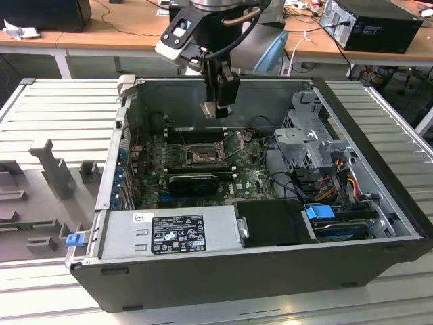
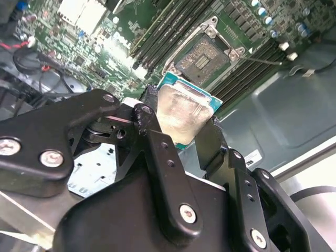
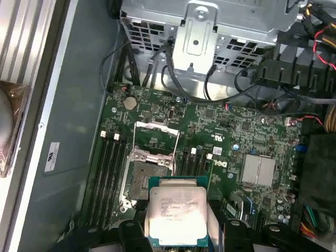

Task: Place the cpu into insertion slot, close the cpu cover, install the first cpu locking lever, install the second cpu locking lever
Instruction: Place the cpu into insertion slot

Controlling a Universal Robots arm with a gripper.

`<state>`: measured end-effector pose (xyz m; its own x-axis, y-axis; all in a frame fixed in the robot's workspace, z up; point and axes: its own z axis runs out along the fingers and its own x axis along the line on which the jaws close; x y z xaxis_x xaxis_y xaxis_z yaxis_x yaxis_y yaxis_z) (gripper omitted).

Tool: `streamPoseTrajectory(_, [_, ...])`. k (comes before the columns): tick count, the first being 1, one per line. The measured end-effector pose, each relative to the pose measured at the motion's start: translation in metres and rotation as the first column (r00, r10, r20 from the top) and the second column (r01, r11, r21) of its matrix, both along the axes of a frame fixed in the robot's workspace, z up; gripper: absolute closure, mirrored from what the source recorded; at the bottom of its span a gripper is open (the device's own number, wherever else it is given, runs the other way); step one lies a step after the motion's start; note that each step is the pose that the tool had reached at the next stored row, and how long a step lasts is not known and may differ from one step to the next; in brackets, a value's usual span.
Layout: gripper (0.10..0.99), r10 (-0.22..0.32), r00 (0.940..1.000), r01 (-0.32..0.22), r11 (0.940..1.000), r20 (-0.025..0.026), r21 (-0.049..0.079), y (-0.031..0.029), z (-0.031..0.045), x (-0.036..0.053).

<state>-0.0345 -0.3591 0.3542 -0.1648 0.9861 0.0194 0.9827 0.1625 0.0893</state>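
At the exterior view's left, a grey moulded tray [image 1: 40, 196] is lying on the ribbed table [image 1: 61, 101], just beside the open computer case [image 1: 223, 277]. Inside the case, along its near wall, the power supply [image 1: 169, 231] is sitting with its label facing up, and a blue clip [image 1: 73, 238] is sticking out at that corner.

Moving right, I am hanging my pincer [image 1: 211, 112] over the green motherboard [image 1: 152, 152], clear of it. I am holding the cpu [image 1: 208, 108] there: in the second wrist view my pincer [image 2: 181, 128] is set wide around the cpu [image 2: 181, 113], with one black finger [image 2: 152, 131] pressing each of two opposite edges and the pale metal face turned toward the camera. In the first wrist view the cpu [image 3: 176, 212] is sitting the same way in my pincer [image 3: 177, 233].

Below the chip, the insertion slot [image 1: 201, 156] is lying bare; both wrist views are showing its contact field uncovered [image 2: 207, 55] [image 3: 140, 181]. The cpu cover [image 3: 156, 126] is standing swung open at the slot's far edge in the first wrist view. A long black expansion card [image 1: 193, 181] is lying across the board nearer the power supply.

Further right, the metal drive cage [image 1: 314, 135] is rising against the case wall, with a blue tab [image 1: 319, 212] and coloured cables [image 1: 345, 179] beside it.
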Motion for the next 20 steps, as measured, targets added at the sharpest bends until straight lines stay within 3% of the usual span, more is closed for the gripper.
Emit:
streamPoseTrajectory(6, [0.557,-0.118,0.9930,0.118,0.9930,-0.0002,0.000,0.0002,-0.0060,0.0000])
streamPoseTrajectory(9, [0.557,-0.124,0.9923,0.124,0.9923,-0.0009,0.000,0.0005,-0.0122,0.0000])
streamPoseTrajectory(20, [0.557,-0.124,0.9923,0.124,0.9923,-0.0020,0.000,0.0006,-0.0205,0.0000])
